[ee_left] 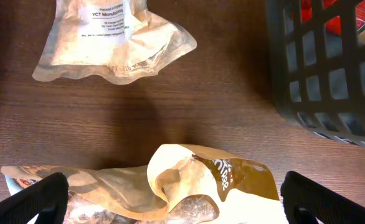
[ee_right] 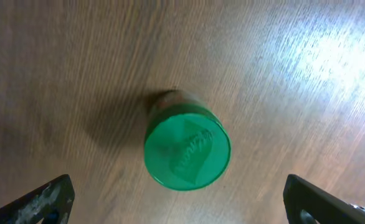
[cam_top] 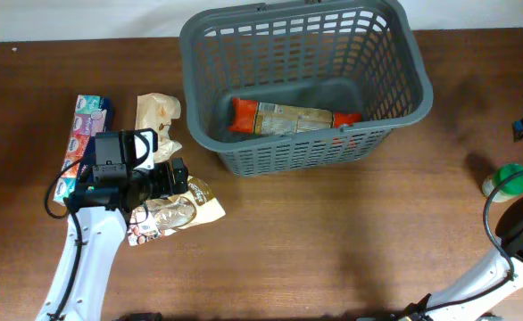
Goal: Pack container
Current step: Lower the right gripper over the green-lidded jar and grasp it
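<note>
While agape, left jaws well above pouch [ee_left: 192,186].

Overhead high; left wrist shares container [cam_top: 297,153]

The container [cam_top: 293,153] is matt dark grey plastic, and the packet [cam_top: 293,116] inside it has a glossy orange wrapper. The table [cam_top: 333,241] under it is brown wood grain with a low sheen. Left of the container lie a crinkled, shiny film pouch [ee_left: 189,183] and a translucent plastic pouch [ee_left: 114,43] with a white label; well right of it, the green lid [ee_right: 187,152] looks like smooth plastic.
</note>
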You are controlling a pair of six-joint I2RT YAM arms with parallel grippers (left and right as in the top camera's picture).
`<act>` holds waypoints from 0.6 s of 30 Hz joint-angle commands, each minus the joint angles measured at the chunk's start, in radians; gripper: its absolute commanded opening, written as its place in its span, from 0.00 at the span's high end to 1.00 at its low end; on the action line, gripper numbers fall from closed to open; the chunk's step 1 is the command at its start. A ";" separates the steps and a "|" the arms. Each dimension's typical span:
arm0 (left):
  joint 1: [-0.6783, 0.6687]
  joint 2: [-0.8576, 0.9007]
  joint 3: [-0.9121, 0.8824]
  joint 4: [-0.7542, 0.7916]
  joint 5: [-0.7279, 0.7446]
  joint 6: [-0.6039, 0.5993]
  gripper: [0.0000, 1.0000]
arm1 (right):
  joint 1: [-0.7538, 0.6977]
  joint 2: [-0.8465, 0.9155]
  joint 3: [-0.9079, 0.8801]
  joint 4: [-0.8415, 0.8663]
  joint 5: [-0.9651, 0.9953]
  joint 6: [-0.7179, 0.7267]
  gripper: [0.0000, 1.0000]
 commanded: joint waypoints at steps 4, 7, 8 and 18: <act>0.002 0.006 0.008 0.002 0.014 0.016 0.01 | 0.001 -0.010 -0.106 0.061 0.011 0.013 0.01; 0.002 0.006 0.008 0.002 0.014 0.016 0.01 | 0.001 -0.010 -0.188 0.106 0.005 0.013 0.01; 0.002 0.006 0.008 0.002 0.014 0.016 0.01 | 0.001 -0.010 -0.207 0.116 0.005 0.013 0.01; 0.002 0.006 0.008 -0.018 0.014 0.016 0.01 | 0.002 -0.010 -0.380 0.252 0.005 0.009 0.01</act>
